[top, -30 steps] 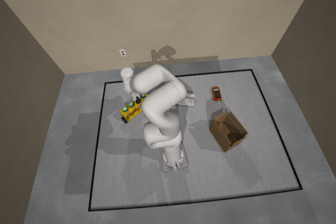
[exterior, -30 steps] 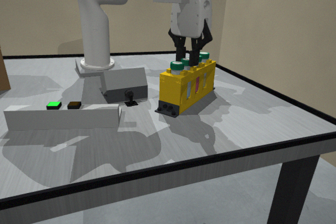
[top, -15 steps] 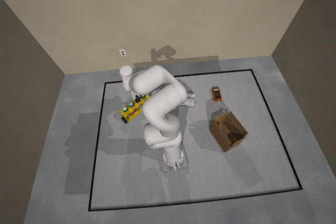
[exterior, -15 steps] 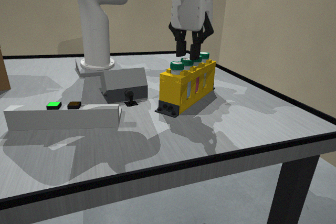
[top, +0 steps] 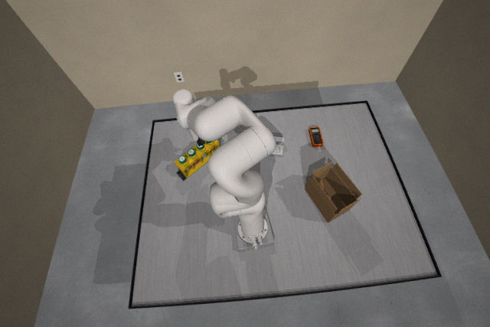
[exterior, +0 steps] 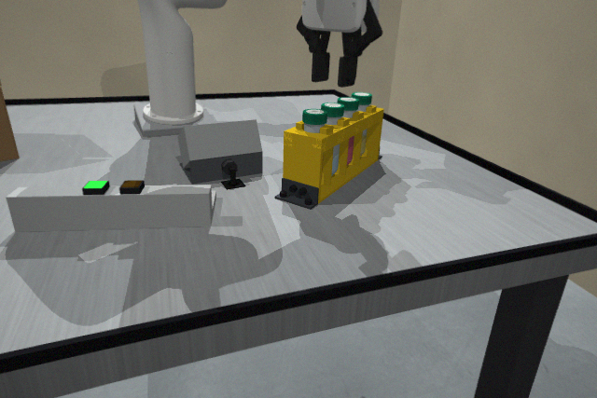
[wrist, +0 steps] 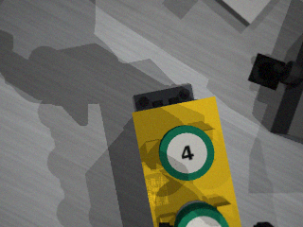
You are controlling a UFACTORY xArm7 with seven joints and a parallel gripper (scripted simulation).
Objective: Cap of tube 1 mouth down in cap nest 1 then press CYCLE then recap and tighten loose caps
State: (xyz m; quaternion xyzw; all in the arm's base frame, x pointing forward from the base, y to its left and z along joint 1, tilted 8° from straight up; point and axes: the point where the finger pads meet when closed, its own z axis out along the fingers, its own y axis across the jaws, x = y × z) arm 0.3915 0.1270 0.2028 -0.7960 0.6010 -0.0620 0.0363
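The yellow decapping rack (exterior: pixel 332 153) stands on the table with all four green-rimmed caps on their tubes. The cap marked 4 (exterior: pixel 314 116) is at the near end in the exterior view and shows in the wrist view (wrist: pixel 187 152), with its neighbour cap (wrist: pixel 201 219) at the bottom edge. My gripper (exterior: pixel 333 77) hangs well above the middle of the rack. Its fingers stand a little apart with nothing between them. The cap tray (exterior: pixel 110 211) is a long grey block. Its green lamp (exterior: pixel 95 186) is lit and its amber lamp (exterior: pixel 131 185) is dark. The rack also shows in the top view (top: pixel 196 158).
A grey sloped housing (exterior: pixel 221 147) with a small black part (exterior: pixel 232 174) in front stands between the arm's base and the rack. An open cardboard box (top: pixel 332 191) and an orange multimeter (top: pixel 315 135) lie on the far side of the arm. The table edge runs close behind the rack.
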